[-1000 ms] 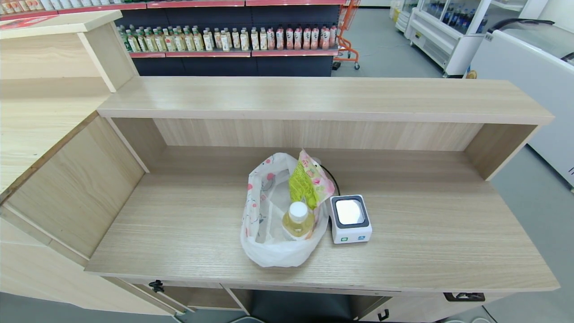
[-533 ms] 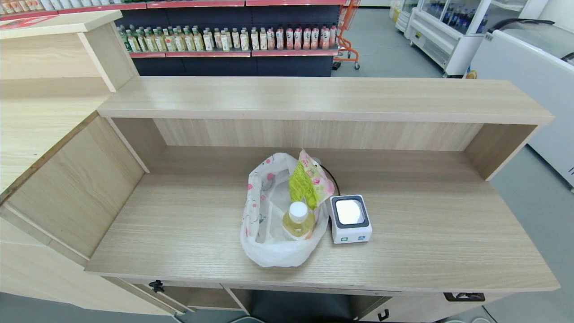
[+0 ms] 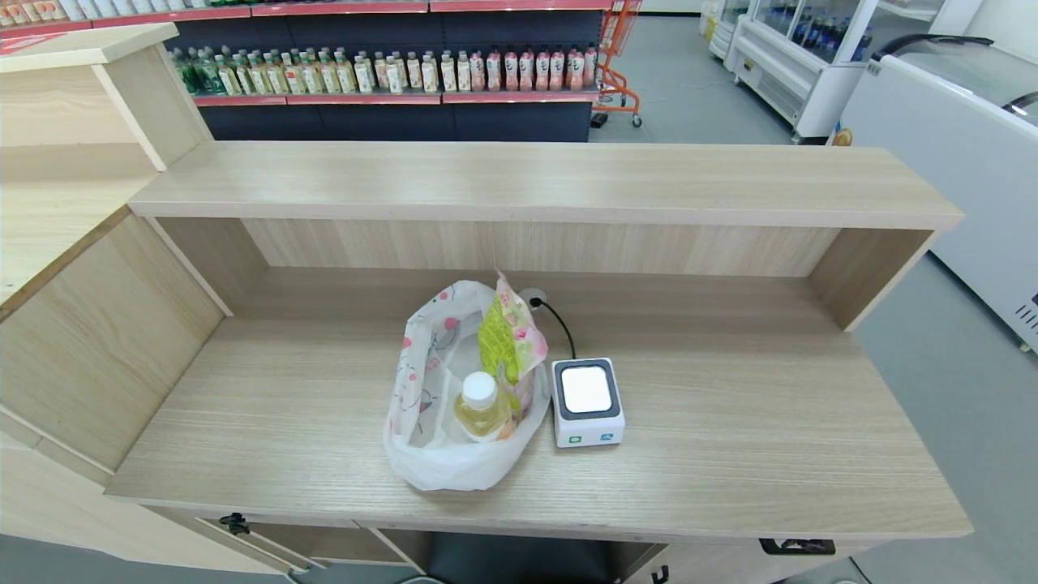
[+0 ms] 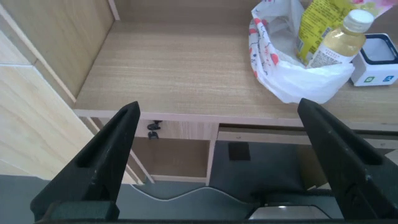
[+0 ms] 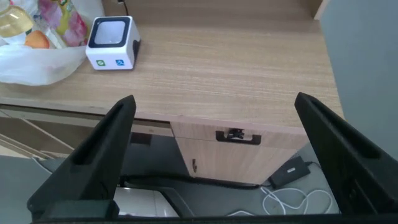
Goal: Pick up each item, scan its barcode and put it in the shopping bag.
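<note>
L gripper [image 4: 219,106]: fingers [image 4: 106,162] wide apart, nothing btwn them. It hangs well short of the scanner [image 3: 587,401], on the robot's side of the counter [image 3: 770,438] edge and off to the scanner's left. R gripper [image 5: 216,98]: fingers [image 5: 93,162] likewise spread and empty, also short of the scanner, off to its right. The shopping bag [image 3: 438,454] sits just beside the scanner on its left, about touching it, mouth open upward. In it a capped bottle [image 3: 477,403] of yellowish drink stands upright, w/ a green-pink snack pouch [image 3: 507,341] propped behind it; the R wrist view also catches something small and orange [image 5: 37,39] in the bag, can't tell what. Progress, as a judgement: every item visible is already bagged and neither gripper carries anything, so the job looks done or v. nearly so; can't tell whether each was scanned. A black cable [image 3: 558,324] runs from behind the scanner to the counter's back wall. The raised ledge [image 3: 527,178] beyond the scanner would cap any high reach. Drink shelves [image 3: 389,73] and freezers [image 3: 932,122] are far beyond and don't matter here.
</note>
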